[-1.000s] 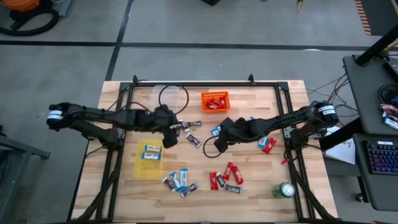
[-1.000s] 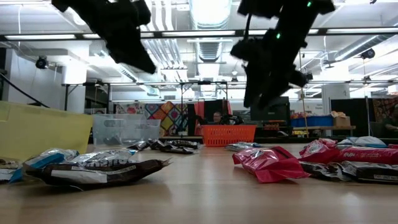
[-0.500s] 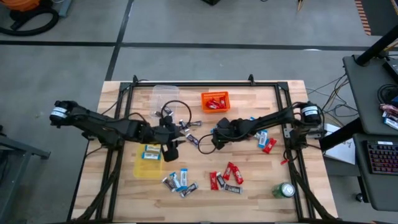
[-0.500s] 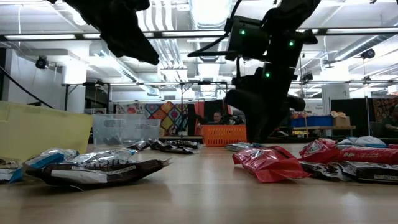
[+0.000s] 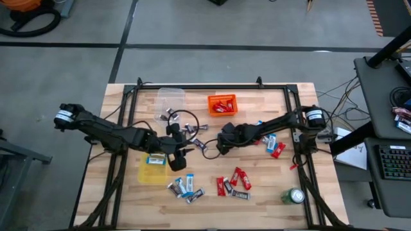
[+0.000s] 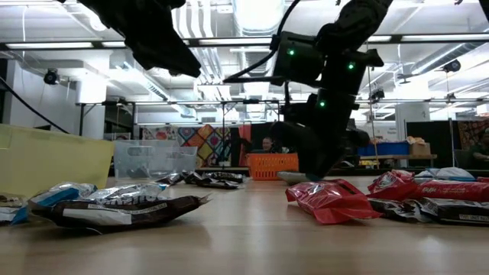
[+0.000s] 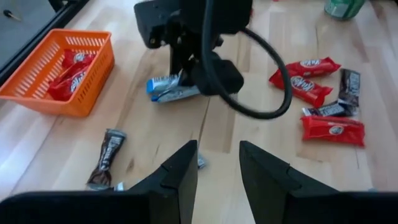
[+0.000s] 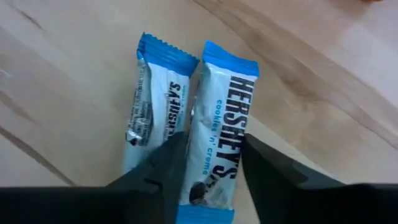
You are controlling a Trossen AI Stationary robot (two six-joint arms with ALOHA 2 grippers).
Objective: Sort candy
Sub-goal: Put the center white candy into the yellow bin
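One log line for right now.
right gripper: closing astride blue-and-white bar, second bar alongside | left gripper: open, empty, above table | orange bin: red candy

The candy (image 5: 232,182) comes in red, blue-and-white and dark brown wrappers on a pale wood-grain surface (image 5: 257,208). One bin (image 5: 222,104) is orange mesh, another (image 5: 153,168) yellow, a third (image 5: 170,97) clear. The can (image 5: 295,196) is green.

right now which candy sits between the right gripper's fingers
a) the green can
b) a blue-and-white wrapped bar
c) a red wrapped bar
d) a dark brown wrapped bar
b: in the right wrist view the right gripper straddles a blue-and-white wrapped cookies 'n' creme bar, with a second one lying beside it on the wooden table.
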